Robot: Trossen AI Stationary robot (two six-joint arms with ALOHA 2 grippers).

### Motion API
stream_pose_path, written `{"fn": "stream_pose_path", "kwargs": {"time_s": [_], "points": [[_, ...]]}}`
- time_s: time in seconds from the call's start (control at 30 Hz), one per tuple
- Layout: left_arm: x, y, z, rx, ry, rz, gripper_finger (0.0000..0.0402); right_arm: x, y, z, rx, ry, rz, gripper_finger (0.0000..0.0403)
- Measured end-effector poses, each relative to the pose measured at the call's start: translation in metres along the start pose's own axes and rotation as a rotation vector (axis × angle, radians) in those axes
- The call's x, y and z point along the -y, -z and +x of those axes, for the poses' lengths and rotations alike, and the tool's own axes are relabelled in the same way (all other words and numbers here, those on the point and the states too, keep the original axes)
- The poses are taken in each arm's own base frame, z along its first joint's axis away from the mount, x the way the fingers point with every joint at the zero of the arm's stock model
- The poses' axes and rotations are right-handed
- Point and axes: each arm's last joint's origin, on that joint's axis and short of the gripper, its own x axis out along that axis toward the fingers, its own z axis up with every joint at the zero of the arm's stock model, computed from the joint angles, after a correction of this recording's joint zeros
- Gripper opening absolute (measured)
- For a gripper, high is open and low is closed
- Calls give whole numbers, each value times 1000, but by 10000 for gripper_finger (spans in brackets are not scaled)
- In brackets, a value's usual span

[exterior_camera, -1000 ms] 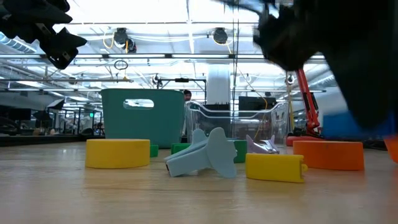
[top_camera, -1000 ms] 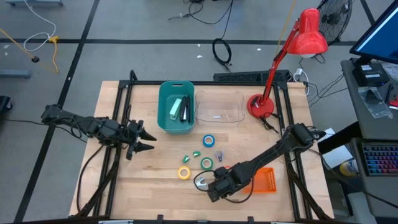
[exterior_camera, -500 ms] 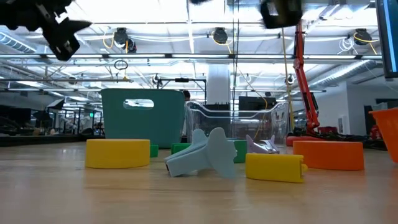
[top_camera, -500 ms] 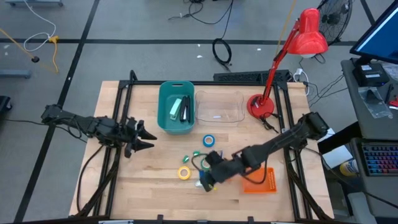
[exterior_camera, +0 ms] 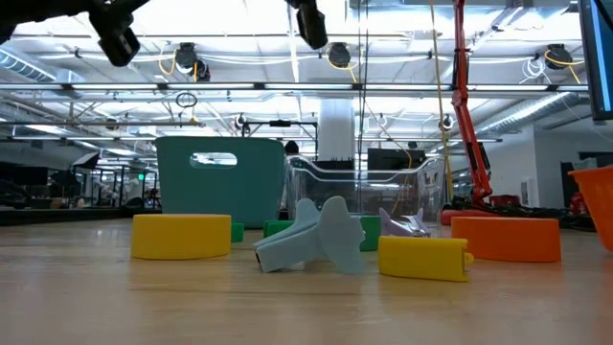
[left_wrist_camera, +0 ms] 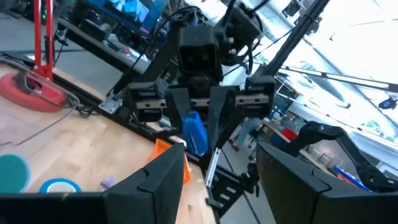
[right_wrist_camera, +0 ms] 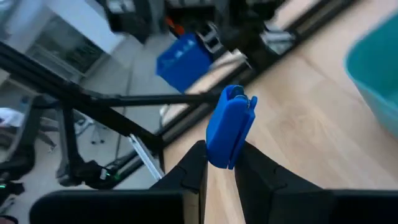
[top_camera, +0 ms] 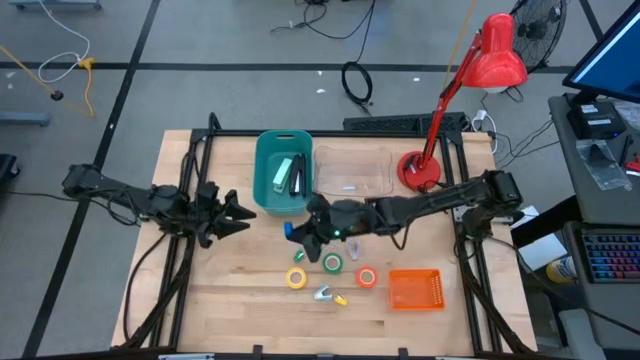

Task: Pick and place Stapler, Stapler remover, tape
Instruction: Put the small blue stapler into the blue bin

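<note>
A small blue plastic stapler remover [right_wrist_camera: 229, 127] is pinched between the nearly closed fingers of the right gripper [top_camera: 293, 231], held in the air just in front of the teal plastic bin [top_camera: 281, 172], which has staplers [top_camera: 291, 176] lying in it. On the wooden table [top_camera: 240, 280] below lie the ring-shaped tape rolls: the blue roll [top_camera: 335, 227], the green roll [top_camera: 331, 263], the yellow roll [top_camera: 296, 278] and the orange roll [top_camera: 366, 277]. A clear plastic tray [top_camera: 354, 173] stands beside the bin, and an orange mesh basket [top_camera: 415, 290] sits near the table's front right. The left gripper [top_camera: 243, 213] hovers left of the bin, its fingers parted and holding nothing.
</note>
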Motion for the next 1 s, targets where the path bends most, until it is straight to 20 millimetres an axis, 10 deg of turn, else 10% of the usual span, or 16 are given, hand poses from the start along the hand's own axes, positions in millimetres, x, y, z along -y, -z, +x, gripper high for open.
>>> {"fn": "stream_pose_path", "kwargs": {"time_s": [1.0], "points": [[3,-3,69,75,-41,-83,200,2,-16,0,31,-124,-18,49]]}}
